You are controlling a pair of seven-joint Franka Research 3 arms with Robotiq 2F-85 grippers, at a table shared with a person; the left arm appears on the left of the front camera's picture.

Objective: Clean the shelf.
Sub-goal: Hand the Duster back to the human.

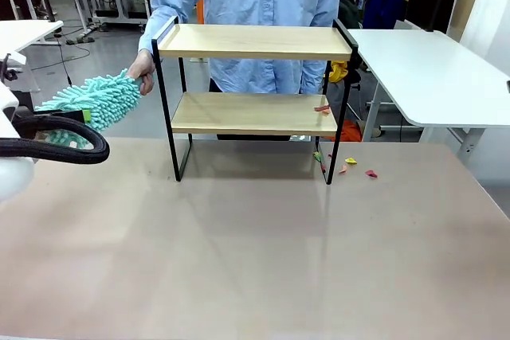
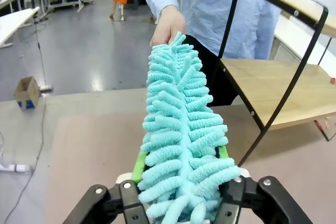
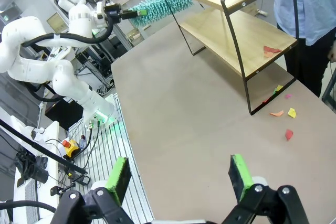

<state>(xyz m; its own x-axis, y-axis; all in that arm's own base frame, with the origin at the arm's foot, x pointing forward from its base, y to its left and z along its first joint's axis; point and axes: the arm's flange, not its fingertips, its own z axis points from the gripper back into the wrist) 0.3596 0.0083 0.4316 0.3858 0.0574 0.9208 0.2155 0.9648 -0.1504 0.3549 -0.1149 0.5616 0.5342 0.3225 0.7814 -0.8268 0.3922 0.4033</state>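
Shelf: a small two-tier shelf (image 1: 253, 77) with two light wooden boards in a thin black metal frame stands on the far half of the bench (image 1: 255, 244), toward 12 o'clock from the robot in the front view.
Scraps: one reddish scrap (image 1: 322, 108) lies at the right end of the lower board; several small coloured paper scraps (image 1: 351, 166), yellow, orange and pink, lie on the bench around the shelf's right front leg.
Duster: a fluffy turquoise duster (image 2: 181, 145) hangs in the air at 9 o'clock of the shelf, off the shelf's left side.
Person: a person in a light blue shirt stands behind the shelf; one hand (image 2: 168, 24) holds the far end of the duster.
Left tool: the left tool (image 2: 181, 192) has its jaws mostly spread, one green pad on each side of the duster's near end; the fluff hides the contact, so whether it is actually gripping cannot be told from here.
Right tool: the right tool (image 3: 181, 174) hangs over the bench's near edge, at about 5 o'clock of the shelf, jaws spread wide with bare bench between the green pads and nothing in them.
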